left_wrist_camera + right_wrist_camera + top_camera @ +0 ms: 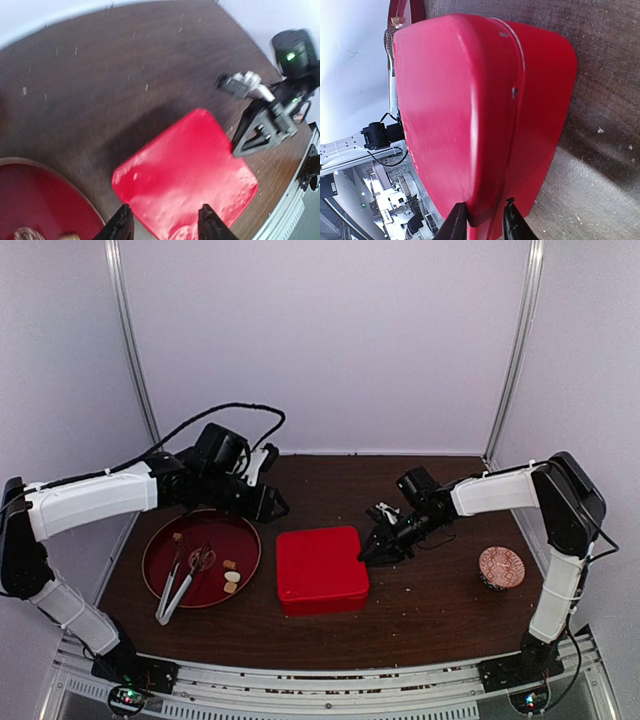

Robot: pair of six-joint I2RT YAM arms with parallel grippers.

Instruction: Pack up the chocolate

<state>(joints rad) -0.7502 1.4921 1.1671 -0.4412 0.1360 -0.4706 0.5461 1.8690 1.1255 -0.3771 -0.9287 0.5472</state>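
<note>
Three small pale and tan chocolate pieces (231, 576) lie on the round red plate (245, 540) at the left, beside metal tongs (178, 587). A closed red box (320, 568) sits mid-table. My right gripper (372, 552) is at the box's right edge. In the right wrist view its fingers (484, 212) are closing on the rim of the red lid (465, 115). My left gripper (275, 505) hovers by the plate's far right rim. It stands open with nothing between its fingers (165, 222), above the box's (185, 175) far-left corner.
A small round fluted cup (502, 567) stands at the right, near the right arm's base. Dark brown bits also lie on the plate by the tongs' head (200, 558). Crumbs dot the brown tabletop (430, 610). White walls close in the back and sides.
</note>
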